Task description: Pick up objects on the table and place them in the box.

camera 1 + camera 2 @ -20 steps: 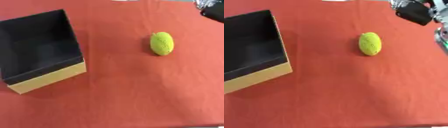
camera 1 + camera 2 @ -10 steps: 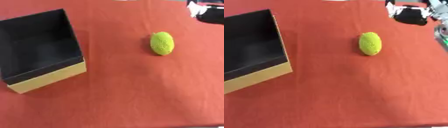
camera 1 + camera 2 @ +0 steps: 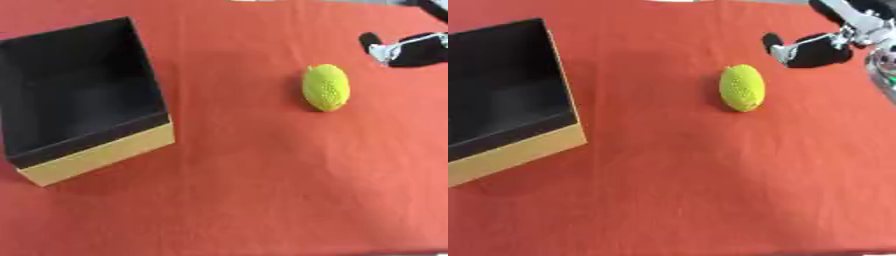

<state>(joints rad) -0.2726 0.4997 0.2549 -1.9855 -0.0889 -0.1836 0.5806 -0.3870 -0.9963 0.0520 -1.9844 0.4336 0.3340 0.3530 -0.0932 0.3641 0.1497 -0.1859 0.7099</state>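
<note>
Nowhere any writing, yellow-green ball [image 3: 325,87], black box [image 3: 79,95], right hand [image 3: 820,46]

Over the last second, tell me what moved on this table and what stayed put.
The right hand came in from the upper right corner, moving left toward the yellow-green ball; it has not touched it and holds nothing. The ball and the black box stayed where they were on the red cloth.

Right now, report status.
Right hand above right of the yellow fruit, not touching. Left hand not in view. Box holds nothing. Nothing in the way.
</note>
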